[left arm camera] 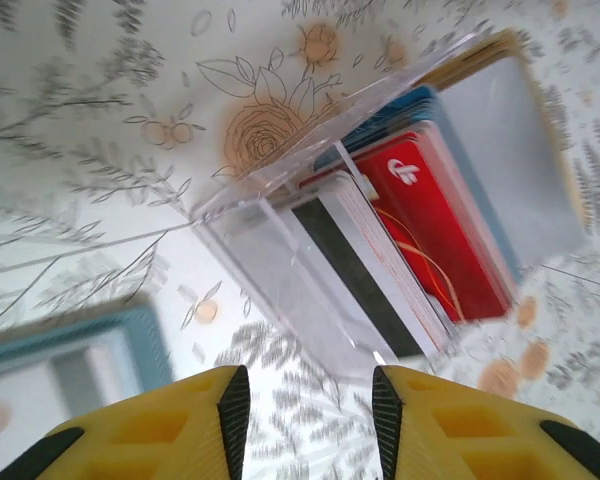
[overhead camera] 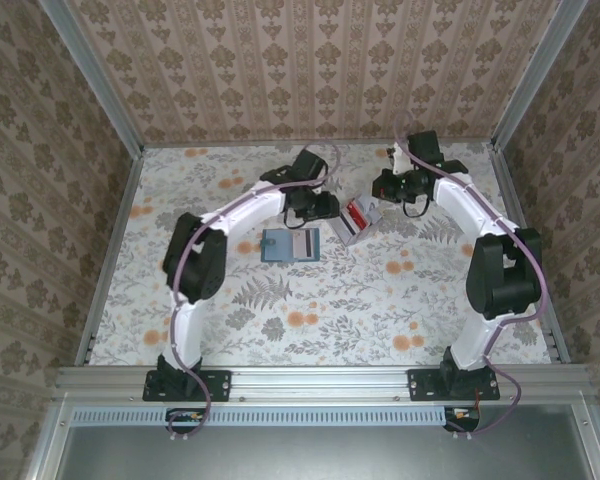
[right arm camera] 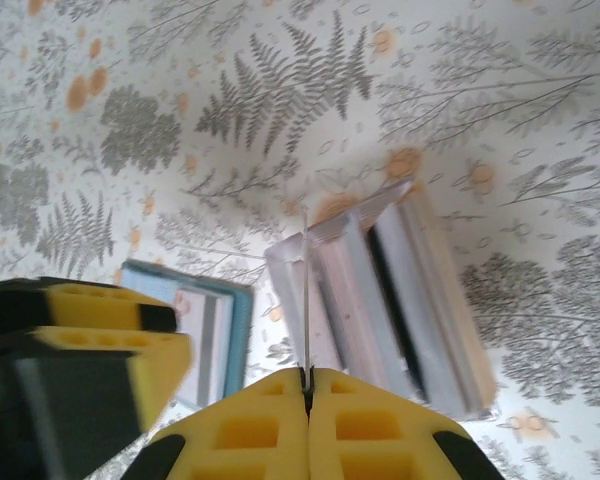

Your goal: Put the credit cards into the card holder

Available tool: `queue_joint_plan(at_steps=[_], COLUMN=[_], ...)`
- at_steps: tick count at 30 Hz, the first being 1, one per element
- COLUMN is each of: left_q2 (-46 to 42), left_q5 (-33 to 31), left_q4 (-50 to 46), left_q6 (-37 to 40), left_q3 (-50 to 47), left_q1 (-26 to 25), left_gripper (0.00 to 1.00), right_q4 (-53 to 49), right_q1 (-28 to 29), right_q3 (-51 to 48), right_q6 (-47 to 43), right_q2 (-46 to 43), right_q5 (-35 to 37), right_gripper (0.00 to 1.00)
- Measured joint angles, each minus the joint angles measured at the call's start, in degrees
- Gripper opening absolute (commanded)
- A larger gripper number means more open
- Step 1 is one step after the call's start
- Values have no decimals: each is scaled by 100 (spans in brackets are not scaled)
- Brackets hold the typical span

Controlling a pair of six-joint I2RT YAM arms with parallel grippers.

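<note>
Credit cards [left arm camera: 435, 225] are stood in clear tray [left arm camera: 250, 240]; card holder [overhead camera: 290, 245] is laid unfolded at its 8 o'clock. Right pincer [right arm camera: 307, 385] is clamped tight on thin card [right arm camera: 305, 290], edge-on: twist or drop is risked. Left pincer [left arm camera: 310, 405] is parted halfway, nothing held; tray could be bumped.

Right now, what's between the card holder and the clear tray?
Bare floral table separates the card holder and the clear tray, seen in the left wrist view.

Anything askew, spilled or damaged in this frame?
Nothing spilled or damaged. Only the clear card tray sits diagonally to the table edge, its credit cards leaning inside; the card holder lies open and flat.
</note>
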Motion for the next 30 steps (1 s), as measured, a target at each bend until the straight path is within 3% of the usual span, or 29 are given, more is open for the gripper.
queue_joint_plan(at_steps=[8, 12, 18, 23, 30], left_q2=[-1574, -1753, -1755, -1753, -1720], left_q5=[-321, -483, -535, -525, -511], left_q4=[155, 131, 118, 254, 334], left_q6=[61, 74, 72, 72, 83], left_q3=[-1521, -2479, -3405, -3467, -3467], left_q1=[695, 1132, 1388, 1397, 1438], left_gripper=[40, 39, 39, 39, 39], right_q4=[297, 413, 643, 776, 844], right_q1=[916, 1661, 2483, 2741, 2568], right_q3=[-280, -297, -267, -234, -52], right_q6=[343, 472, 844, 1097, 1257], right_q2=[-151, -42, 610, 1132, 1335], right_q5=[-96, 39, 426, 686, 846], right_gripper=[7, 6, 6, 5, 6])
